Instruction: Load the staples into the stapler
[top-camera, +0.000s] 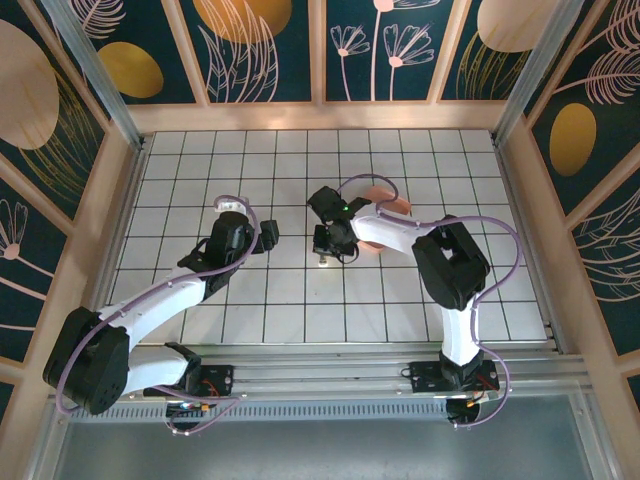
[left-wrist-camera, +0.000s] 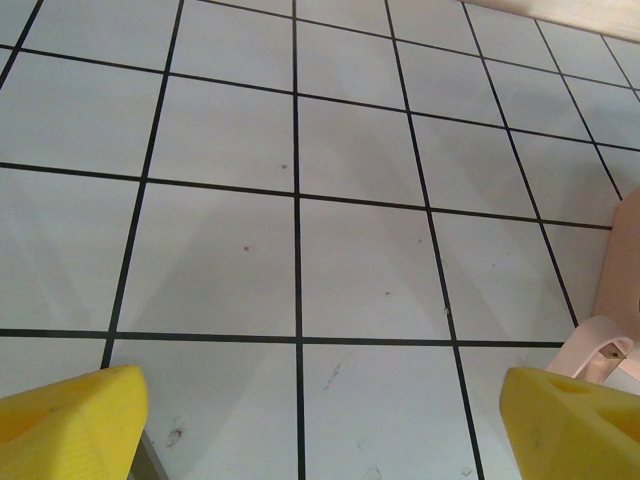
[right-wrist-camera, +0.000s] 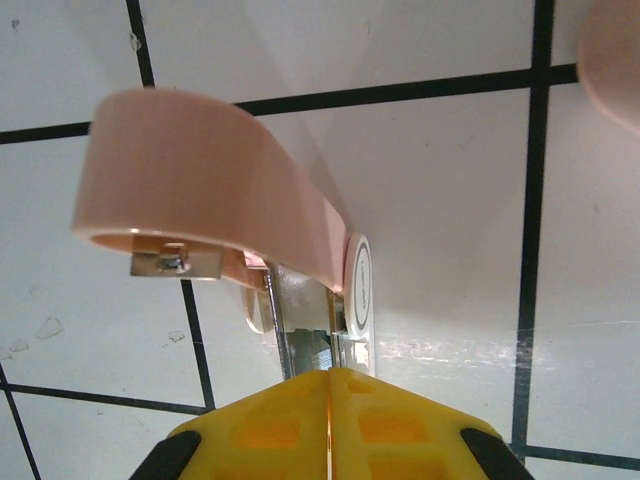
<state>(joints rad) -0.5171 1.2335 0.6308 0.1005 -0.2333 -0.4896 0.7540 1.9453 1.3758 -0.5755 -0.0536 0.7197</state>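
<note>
- Left of centre on the white tiled table (top-camera: 200, 170), I see my left gripper (top-camera: 269, 235) held well above bare tiles. In its wrist view the yellow fingertips (left-wrist-camera: 70, 420) stand wide apart at the two lower corners, released and holding nothing.
- Just right of it, near the middle of the table, is the stapler (top-camera: 322, 261), a small pale shape under the right arm's tool. The left wrist view catches its pink end (left-wrist-camera: 600, 350) at the right edge, beside the right fingertip.
- From the right wrist view, the stapler (right-wrist-camera: 210, 180) is hinged open. Its pink top arm is lifted and curves up to the left, and a silver metal part runs down towards the camera.
- My right gripper (top-camera: 326, 243) reaches in from the right. Its yellow fingers (right-wrist-camera: 400, 430) are clenched together on the stapler's metal part, with the seam between them closed.
- Behind the right arm, a salmon-pink tray (top-camera: 392, 203) lies partly hidden, close beyond the stapler.
</note>
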